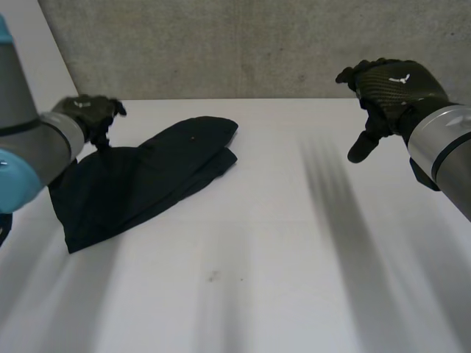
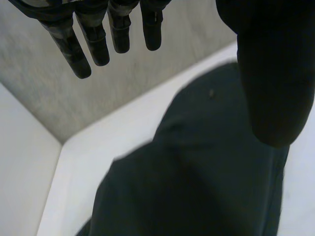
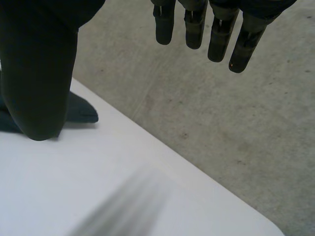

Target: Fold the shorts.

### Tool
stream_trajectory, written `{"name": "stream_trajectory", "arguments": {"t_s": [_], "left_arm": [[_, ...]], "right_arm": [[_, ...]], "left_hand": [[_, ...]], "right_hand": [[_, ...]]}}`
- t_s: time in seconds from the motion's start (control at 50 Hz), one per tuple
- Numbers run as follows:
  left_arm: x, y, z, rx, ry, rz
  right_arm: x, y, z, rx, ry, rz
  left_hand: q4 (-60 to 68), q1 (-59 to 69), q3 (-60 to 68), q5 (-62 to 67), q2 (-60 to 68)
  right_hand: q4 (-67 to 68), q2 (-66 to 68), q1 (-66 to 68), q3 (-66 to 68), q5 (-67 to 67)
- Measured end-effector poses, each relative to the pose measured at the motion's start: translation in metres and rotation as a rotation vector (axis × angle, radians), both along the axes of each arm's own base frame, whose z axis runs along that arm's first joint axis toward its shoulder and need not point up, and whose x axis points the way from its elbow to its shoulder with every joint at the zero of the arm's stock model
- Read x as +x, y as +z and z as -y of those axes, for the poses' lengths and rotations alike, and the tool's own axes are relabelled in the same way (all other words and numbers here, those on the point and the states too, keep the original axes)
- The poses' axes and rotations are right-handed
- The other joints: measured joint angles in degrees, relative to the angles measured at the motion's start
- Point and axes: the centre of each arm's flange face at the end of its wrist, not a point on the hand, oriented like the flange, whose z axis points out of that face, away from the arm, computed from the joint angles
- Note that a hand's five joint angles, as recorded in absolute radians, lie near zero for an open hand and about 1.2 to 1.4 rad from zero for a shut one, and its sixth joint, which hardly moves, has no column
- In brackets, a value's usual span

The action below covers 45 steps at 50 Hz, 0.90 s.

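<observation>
White table: bare, smooth top with a grey concrete floor beyond it. I'd expect cloth to slide on it if dragged.
Dark shorts: lying flat on the table's left part with one layer lapped over another. The broad end is near the left arm and the narrower end points to the right and back.
Shorts' fabric: it looks thin, light and limp, with no stiffness to hold a crease (nothing fragile about it). It will probably sag and bunch wherever it is lifted.
Shorts' edges: the best hold is likely a corner or a hem. Pinch both layers together and keep the lift low so the fold lands straight.
Right hand: raised over the table's right part, well apart from the shorts. Its fingers are straight, the thumb is wide of them, and it holds nothing.
Left hand: over the shorts' far left edge, with cloth under its palm. Its fingers are straight, the thumb is apart, and nothing is pinched. The tips do not touch the cloth.
</observation>
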Motion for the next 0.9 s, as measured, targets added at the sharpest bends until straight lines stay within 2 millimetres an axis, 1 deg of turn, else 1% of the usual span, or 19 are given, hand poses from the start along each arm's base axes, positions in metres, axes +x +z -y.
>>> {"name": "stream_trajectory", "arguments": {"t_s": [0.08, 0.1, 0.16, 0.2, 0.22, 0.24, 0.28, 0.4, 0.42, 0.44, 0.46, 0.56, 0.58, 0.62, 0.74, 0.76, 0.8, 0.84, 0.9], "left_arm": [[0.003, -0.020, 0.011, 0.037, 0.022, 0.047], [0.005, -0.039, 0.021, 0.074, 0.041, 0.077], [0.007, -0.065, 0.031, 0.124, 0.060, 0.104], [0.007, -0.080, 0.036, 0.149, 0.066, 0.113], [0.007, -0.080, 0.036, 0.149, 0.066, 0.113], [0.006, -0.091, 0.040, 0.169, 0.069, 0.117], [0.006, -0.103, 0.044, 0.189, 0.071, 0.120], [0.007, -0.119, 0.052, 0.202, 0.079, 0.118], [0.008, -0.120, 0.054, 0.197, 0.082, 0.116], [0.008, -0.121, 0.055, 0.192, 0.083, 0.114], [0.008, -0.122, 0.056, 0.187, 0.084, 0.112], [0.007, -0.121, 0.058, 0.166, 0.084, 0.107], [0.006, -0.120, 0.057, 0.161, 0.082, 0.105], [0.004, -0.113, 0.055, 0.147, 0.076, 0.100], [-0.006, -0.065, 0.035, 0.063, 0.040, 0.069], [-0.009, -0.047, 0.025, 0.034, 0.020, 0.056], [-0.012, -0.031, 0.014, 0.007, -0.001, 0.045], [-0.016, 0.000, -0.007, -0.051, -0.048, 0.018], [-0.018, 0.035, -0.033, -0.123, -0.107, -0.014]], "right_arm": [[0.001, -0.004, 0.001, 0.007, 0.007, -0.011], [0.002, -0.007, 0.002, 0.015, 0.009, -0.018], [0.002, -0.010, 0.003, 0.023, 0.010, -0.024], [0.003, -0.012, 0.004, 0.028, 0.009, -0.026], [0.003, -0.012, 0.004, 0.028, 0.009, -0.026], [0.003, -0.013, 0.004, 0.029, 0.009, -0.026], [0.003, -0.015, 0.006, 0.035, 0.008, -0.029], [0.003, -0.017, 0.006, 0.038, 0.008, -0.031], [0.003, -0.017, 0.006, 0.038, 0.008, -0.031], [0.003, -0.017, 0.006, 0.038, 0.008, -0.031], [0.003, -0.017, 0.007, 0.039, 0.008, -0.031], [0.004, -0.019, 0.008, 0.043, 0.007, -0.034], [0.004, -0.020, 0.008, 0.044, 0.007, -0.035], [0.004, -0.022, 0.010, 0.045, 0.006, -0.040], [0.003, -0.024, 0.015, 0.033, 0.001, -0.061], [0.003, -0.025, 0.017, 0.029, 0.003, -0.071], [0.004, -0.026, 0.018, 0.025, 0.009, -0.081], [0.006, -0.030, 0.020, 0.023, 0.032, -0.105], [0.012, -0.037, 0.021, 0.024, 0.079, -0.131]], "left_hand": [[0.2, 0.2, 0.1, 0.2, 0.3], [1.0, 0.6, 0.5, 1.0, 1.3], [2.1, 1.3, 1.4, 2.2, 2.7], [3.2, 2.8, 2.4, 3.3, 3.8], [3.2, 2.8, 2.4, 3.3, 3.8], [5.5, 5.5, 4.8, 5.4, 5.8], [6.7, 6.7, 6.1, 6.7, 7.2], [12.1, 13.0, 11.6, 12.1, 12.6], [33.8, 34.1, 33.9, 33.3, 35.1], [44.2, 41.8, 43.5, 43.6, 44.7], [48.3, 45.7, 47.5, 47.6, 48.7], [48.3, 45.7, 47.5, 47.6, 48.7], [56.1, 50.1, 54.6, 54.2, 56.2], [56.2, 50.1, 54.6, 54.2, 56.2], [56.2, 50.1, 54.6, 54.2, 56.3], [56.2, 50.1, 54.6, 54.3, 56.3], [56.2, 50.1, 54.6, 54.5, 56.3], [56.2, 50.1, 54.6, 54.6, 56.3], [56.2, 50.1, 54.6, 54.6, 56.3]], "right_hand": [[0.0, 0.0, 0.0, 0.0, 0.0], [0.0, 0.0, 0.0, 0.0, 0.0], [0.0, 0.0, 0.0, 0.0, 0.0], [0.0, 0.0, 0.0, 0.0, 0.0], [0.0, 0.0, 0.0, 0.0, 0.0], [0.0, 0.0, 0.0, 0.0, 0.0], [0.0, 0.0, 0.0, 0.0, 0.0], [0.0, 0.0, 0.0, 0.0, 0.0], [0.0, 0.0, 0.0, 0.0, 0.0], [0.0, 0.0, 0.0, 0.0, 0.0], [0.0, 0.0, 0.0, 0.0, 0.0], [0.0, 0.0, 0.0, 0.0, 0.0], [0.0, 0.0, 0.0, 0.0, 0.0], [0.0, 0.0, 0.0, 0.0, 0.0], [0.0, 0.0, 0.0, 0.0, 0.0], [0.0, 0.0, 0.0, 0.0, 0.0], [0.0, 0.0, 0.0, 0.0, 0.0], [0.0, 0.0, 0.0, 0.0, 0.0], [0.0, 0.0, 0.0, 0.0, 0.0]]}}
